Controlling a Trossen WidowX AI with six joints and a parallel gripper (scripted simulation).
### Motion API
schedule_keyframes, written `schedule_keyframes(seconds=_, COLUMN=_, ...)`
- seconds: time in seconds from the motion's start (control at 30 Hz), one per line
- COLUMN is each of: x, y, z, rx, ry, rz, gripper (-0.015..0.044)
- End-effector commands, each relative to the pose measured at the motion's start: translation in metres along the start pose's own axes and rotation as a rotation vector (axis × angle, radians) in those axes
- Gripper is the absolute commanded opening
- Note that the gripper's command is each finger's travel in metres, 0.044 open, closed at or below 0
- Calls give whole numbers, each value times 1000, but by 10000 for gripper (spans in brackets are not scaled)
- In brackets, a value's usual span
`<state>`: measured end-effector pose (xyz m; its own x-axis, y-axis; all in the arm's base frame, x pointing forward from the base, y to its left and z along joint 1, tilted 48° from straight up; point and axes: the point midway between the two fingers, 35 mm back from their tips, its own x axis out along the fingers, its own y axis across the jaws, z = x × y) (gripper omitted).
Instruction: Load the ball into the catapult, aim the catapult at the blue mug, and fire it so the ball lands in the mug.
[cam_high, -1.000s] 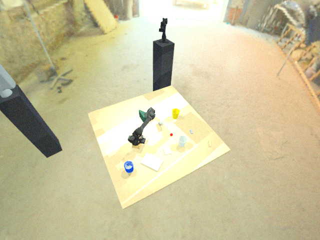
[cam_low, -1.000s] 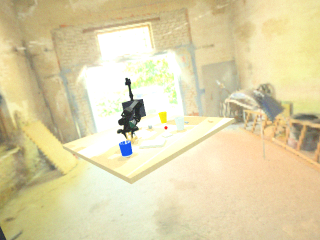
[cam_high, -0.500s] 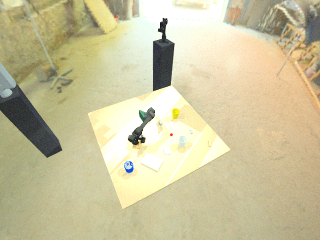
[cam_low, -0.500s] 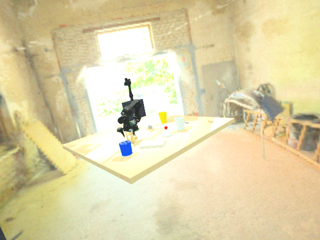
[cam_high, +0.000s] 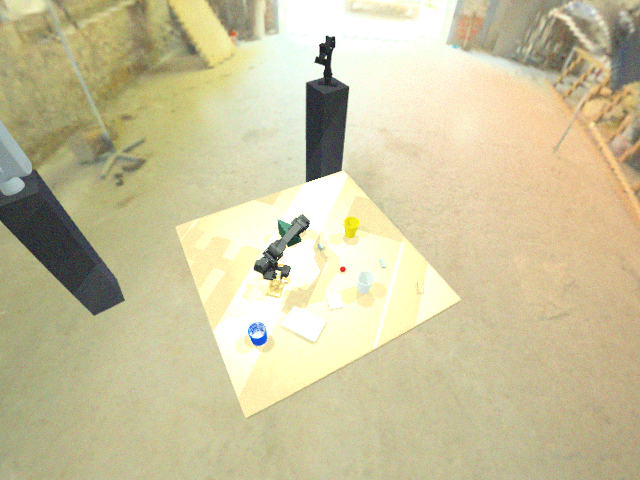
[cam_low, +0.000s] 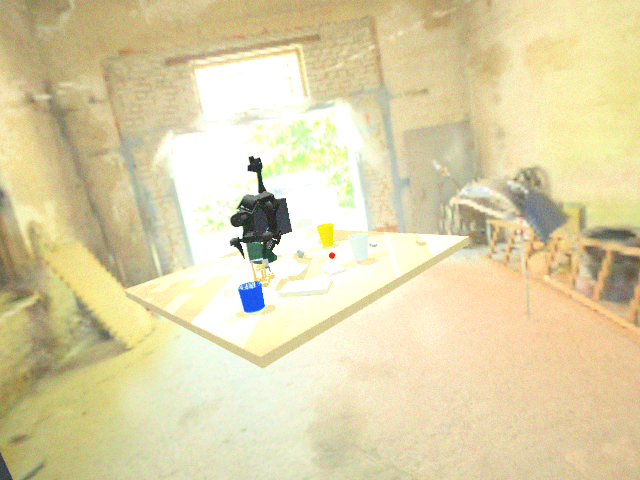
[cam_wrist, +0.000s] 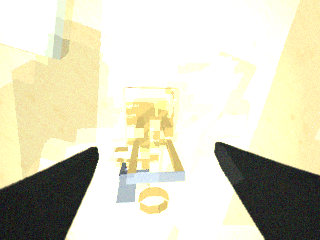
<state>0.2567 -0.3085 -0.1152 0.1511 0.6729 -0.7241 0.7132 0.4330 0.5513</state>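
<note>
Pincer (cam_high: 279, 273) (cam_low: 255, 246) (cam_wrist: 158, 149) spread, nothing pinched; lift straight off the catapult (cam_high: 275, 287) (cam_low: 262, 272) (cam_wrist: 154, 130), then approach the red ball (cam_high: 342, 269) (cam_low: 331, 255), right of it in the top view, gently.

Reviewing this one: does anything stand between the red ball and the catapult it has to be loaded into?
Nothing visible stands between the red ball and the catapult; the white slabs lie off to one side.
</note>
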Motion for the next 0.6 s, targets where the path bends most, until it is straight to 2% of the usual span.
schedule_keyframes(seconds=0.0, x=-43, y=-2, z=-4, rx=2, ry=-74, rz=-23, gripper=440)
schedule_keyframes(seconds=0.1, x=-46, y=-2, z=-4, rx=3, ry=-78, rz=-24, gripper=440)
schedule_keyframes(seconds=0.13, x=-29, y=1, z=-2, rx=2, ry=-49, rz=-12, gripper=414)
schedule_keyframes(seconds=0.27, x=-28, y=66, z=-5, rx=-86, ry=-56, rz=-26, gripper=309)
schedule_keyframes(seconds=0.3, x=-27, y=81, z=-7, rx=-108, ry=-57, rz=-28, gripper=300)
schedule_keyframes(seconds=0.57, x=-7, y=208, z=-48, rx=-303, ry=-49, rz=-27, gripper=300)
